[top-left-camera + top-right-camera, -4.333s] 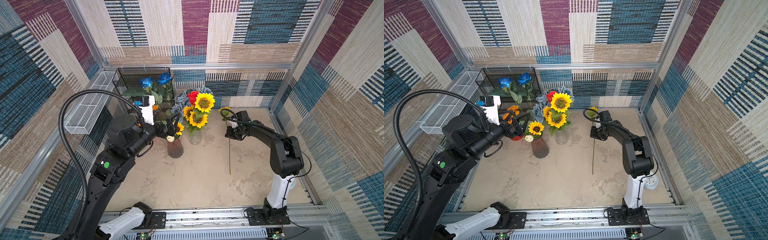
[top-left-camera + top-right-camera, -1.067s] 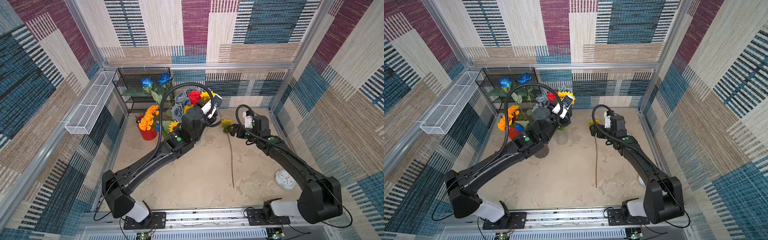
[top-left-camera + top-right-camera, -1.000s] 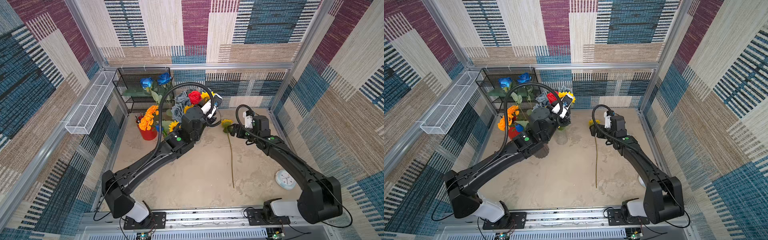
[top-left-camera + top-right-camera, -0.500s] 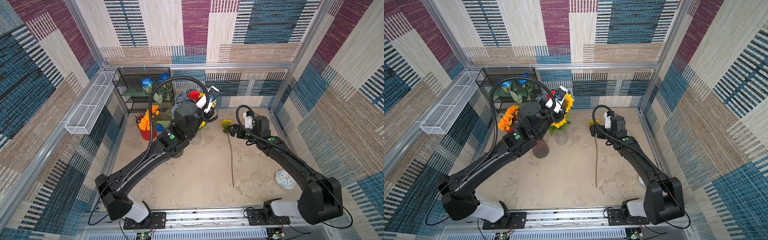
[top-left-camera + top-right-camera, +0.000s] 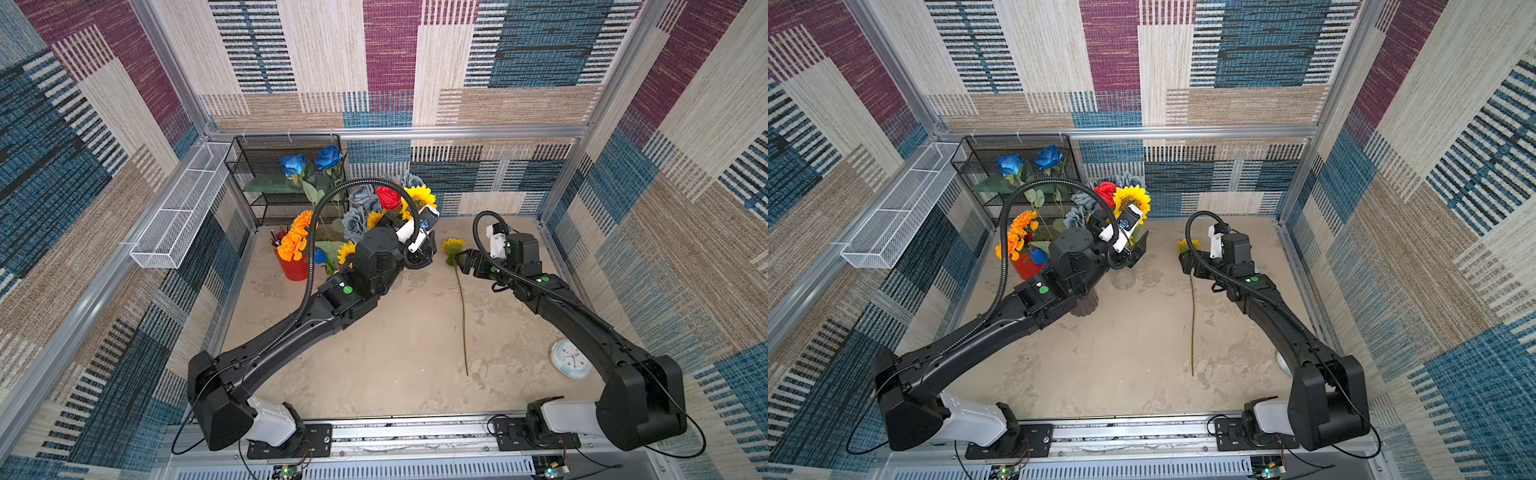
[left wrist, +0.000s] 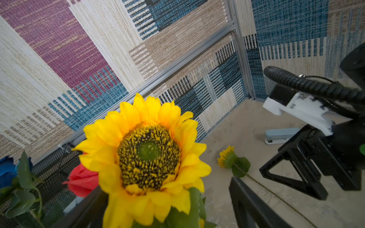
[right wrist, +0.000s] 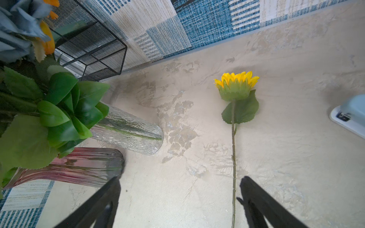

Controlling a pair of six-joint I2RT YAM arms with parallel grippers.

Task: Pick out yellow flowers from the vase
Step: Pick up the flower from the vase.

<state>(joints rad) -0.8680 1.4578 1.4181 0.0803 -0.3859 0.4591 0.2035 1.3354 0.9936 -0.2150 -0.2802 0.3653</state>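
Note:
A big yellow sunflower (image 6: pixel 148 154) stands in the clear glass vase (image 5: pixel 1123 278) with a red rose (image 5: pixel 388 197) and grey-blue roses (image 5: pixel 355 220); in both top views its head (image 5: pixel 417 197) (image 5: pixel 1132 198) rises behind my left wrist. My left gripper (image 6: pixel 166 185) is open, one finger on each side of that flower's underside, gripping nothing. Smaller sunflowers (image 5: pixel 347 251) show beside the arm. One sunflower (image 5: pixel 453 246) (image 7: pixel 236 81) lies flat on the table, stem toward the front. My right gripper (image 7: pixel 180 177) (image 5: pixel 465 262) hovers open beside its stem.
A reddish ribbed vase (image 7: pixel 79 167) stands next to the clear one. Orange flowers in a red pot (image 5: pixel 295 266), blue roses (image 5: pixel 311 160) and a black mesh shelf (image 5: pixel 266 166) fill the back left. A stapler (image 6: pixel 280 135) and a round clock (image 5: pixel 570 363) lie on the right.
My left wrist rose among the flowers, then dropped back, and its jaws are still open. The big sunflower stays in the vase. The right arm has risen and opened its jaws.

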